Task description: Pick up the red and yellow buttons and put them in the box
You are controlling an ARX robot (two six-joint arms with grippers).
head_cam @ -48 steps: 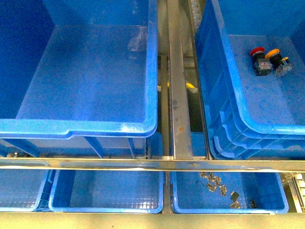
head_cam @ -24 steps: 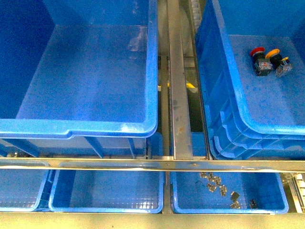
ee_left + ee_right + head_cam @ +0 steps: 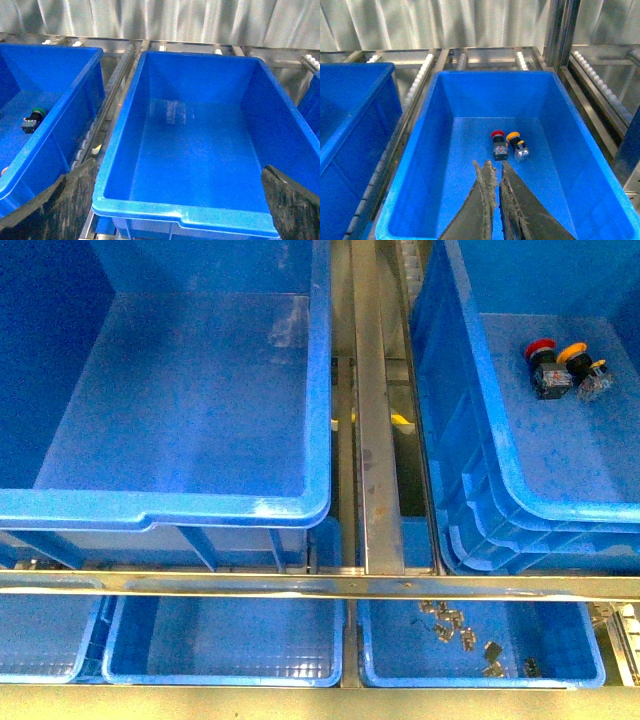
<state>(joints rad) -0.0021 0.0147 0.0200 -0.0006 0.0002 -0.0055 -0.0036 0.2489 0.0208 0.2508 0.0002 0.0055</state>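
Red button (image 3: pixel 541 350) and yellow button (image 3: pixel 573 353) both lie on the floor of the right-hand crate (image 3: pixel 470 455), toward 1–2 o'clock in the front view, side by side and close enough that they may be touching. The clear body is part of the yellow one. The large deep box (image 3: pixel 318 390) at 10–11 o'clock holds nothing visible.

Right gripper (image 3: pixel 496 200): fingers pressed nearly together, only a thin slit between them, holding nothing, hovering above the crate short of the buttons. Left gripper: fingers (image 3: pixel 75 200) spread wide, only their dark tips visible at the frame edges, poised over the empty box (image 3: pixel 200 150). Neither arm shows in the front view.

Risks, as judged:
- Fingers must spread before descent; coming down nearly closed would knock the buttons rather than grasp.
- Buttons sit so close that closing on the red cap could drag or tip the yellow one, or catch both.
- Round mushroom caps may slip from a pinch; the squarer body looks the safer hold.
- Green-capped switch (image 3: pixel 34 117) in the far-left crate is a possible wrong target.
- Crate rim and metal rail (image 3: pixel 375 440) lie between pick and drop; a low transfer could clip them.
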